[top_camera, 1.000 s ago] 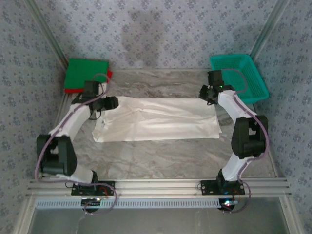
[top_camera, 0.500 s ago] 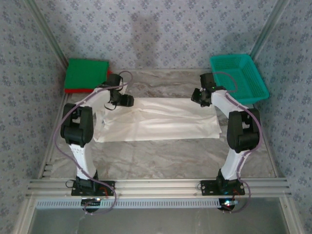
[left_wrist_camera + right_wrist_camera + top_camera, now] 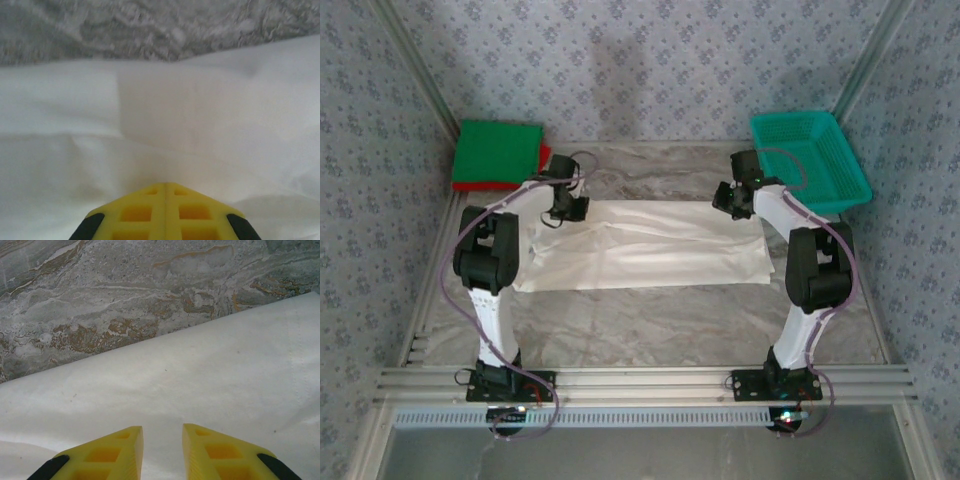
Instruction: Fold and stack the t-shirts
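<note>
Three t-shirts are in the overhead view. One off-white t-shirt (image 3: 650, 245) lies spread wide and wrinkled across the middle of the frame on the marbled table (image 3: 650, 320). One green t-shirt (image 3: 500, 150), folded square, sits in the upper left. It rests on one red t-shirt (image 3: 475, 186), of which just a thin strip shows along the green one's lower and right edges. A single teal basket (image 3: 810, 150) stands in the upper right, clear of the cloth.

Two arms rise from the bottom edge, one gripper each. The left gripper (image 3: 570, 210) is at the off-white t-shirt's upper left corner. In its wrist view, at bottom centre, its yellow fingers (image 3: 145, 212) are pressed flat together with no gap, tips down on the white cloth. Creases run toward the tips, but whether a fold is pinched between them cannot be told.

The right gripper (image 3: 730, 198) is at the upper right corner of the same shirt. Its wrist view shows two yellow fingers (image 3: 115, 450) at the bottom — parted by a narrow gap, holding nothing. They lie over smooth white cloth, whose edge runs diagonally across the frame with bare marble above it.
</note>
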Robot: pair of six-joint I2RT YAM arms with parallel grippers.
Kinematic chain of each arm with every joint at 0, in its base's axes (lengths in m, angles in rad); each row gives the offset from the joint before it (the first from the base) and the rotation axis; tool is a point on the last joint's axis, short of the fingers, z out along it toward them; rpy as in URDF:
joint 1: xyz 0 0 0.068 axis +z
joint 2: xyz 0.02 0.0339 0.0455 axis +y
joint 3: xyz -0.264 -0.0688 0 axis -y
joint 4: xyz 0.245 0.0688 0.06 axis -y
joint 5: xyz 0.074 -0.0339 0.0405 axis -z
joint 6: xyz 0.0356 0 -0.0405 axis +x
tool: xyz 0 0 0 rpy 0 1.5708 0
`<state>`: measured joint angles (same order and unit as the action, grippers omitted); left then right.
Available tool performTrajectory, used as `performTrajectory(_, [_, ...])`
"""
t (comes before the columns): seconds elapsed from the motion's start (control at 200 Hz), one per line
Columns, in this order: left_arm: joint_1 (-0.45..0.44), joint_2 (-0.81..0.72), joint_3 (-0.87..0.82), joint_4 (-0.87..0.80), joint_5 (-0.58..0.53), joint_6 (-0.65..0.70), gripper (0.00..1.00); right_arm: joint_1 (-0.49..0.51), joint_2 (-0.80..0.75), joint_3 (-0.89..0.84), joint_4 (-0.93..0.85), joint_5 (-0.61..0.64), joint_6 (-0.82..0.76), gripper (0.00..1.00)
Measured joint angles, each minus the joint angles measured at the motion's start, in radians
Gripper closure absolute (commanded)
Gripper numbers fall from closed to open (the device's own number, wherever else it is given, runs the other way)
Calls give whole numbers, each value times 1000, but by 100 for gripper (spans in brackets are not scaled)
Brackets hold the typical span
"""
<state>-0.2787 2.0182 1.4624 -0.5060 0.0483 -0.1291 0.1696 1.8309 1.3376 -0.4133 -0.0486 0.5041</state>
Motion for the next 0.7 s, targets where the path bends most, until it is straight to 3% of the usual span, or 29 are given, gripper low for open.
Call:
performTrajectory(0.395, [-92,-254,-211,8,-160,-245,100,-2,0,0,0,-1,-7,69])
performTrajectory(0.48, [-133,-264,-237,5,-181,-306,95,-3,0,-2,0,-1,-8,68])
performTrajectory(0.56, [-180,-264,-263,4,-197,-356,83,-3,0,-5,2,-1,-11,68])
performTrajectory(0.7, [-273,-266,-274,-50,-235,-425,83,-6,2,-6,3,-6,-15,68])
